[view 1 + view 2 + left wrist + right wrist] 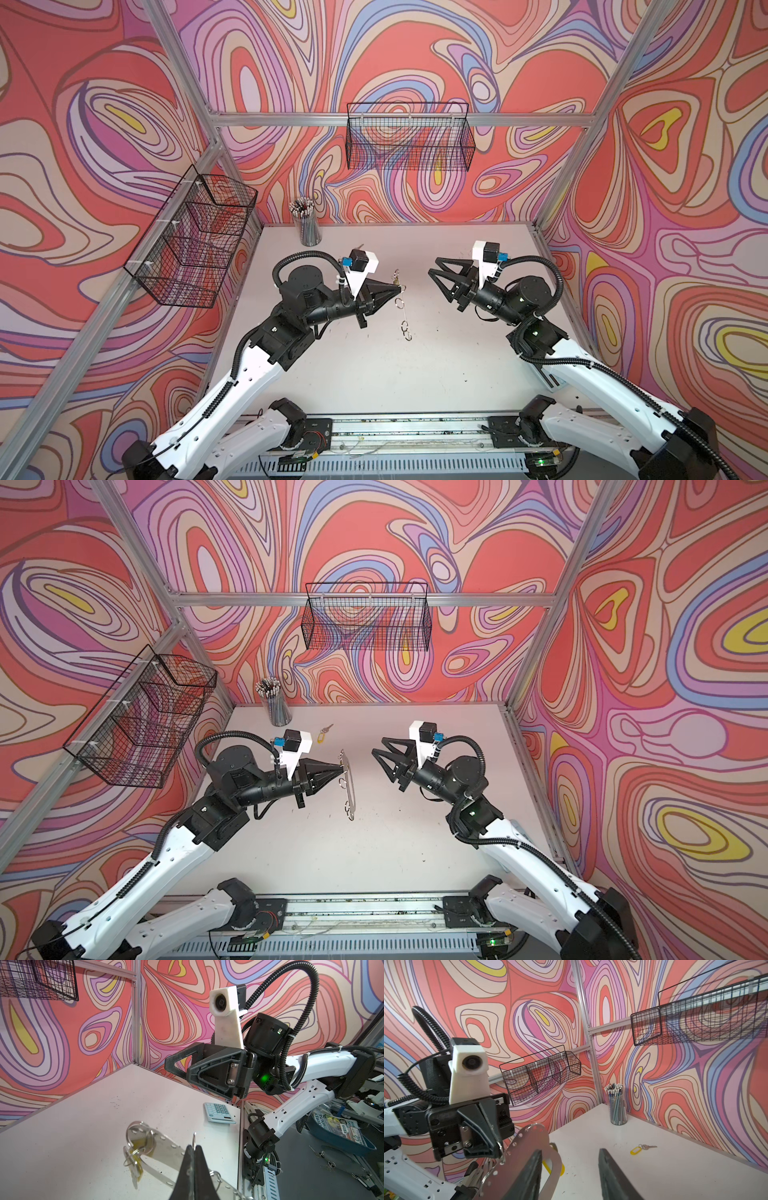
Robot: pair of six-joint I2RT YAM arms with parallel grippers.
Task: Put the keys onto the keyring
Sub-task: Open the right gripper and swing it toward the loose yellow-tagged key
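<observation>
My left gripper [401, 286] [343, 766] [194, 1147] is shut on a wire ring of the keyring [401, 303] [348, 787] [166, 1147] [527, 1147], a flat silvery plate held upright above the table and seen edge-on in the top left view. One key [135, 1176] with a yellow tag [548, 1165] hangs from a ring at the plate's far end. The other key [325, 731] [642, 1148] lies on the table near the back wall. My right gripper [433, 266] [379, 746] [569, 1152] is open and empty, just right of the plate.
A cup of pencils [307, 224] [616, 1107] stands at the back left of the table. Wire baskets hang on the back wall [409, 137] and the left wall [195, 241]. A calculator [219, 1112] lies near the table's right edge.
</observation>
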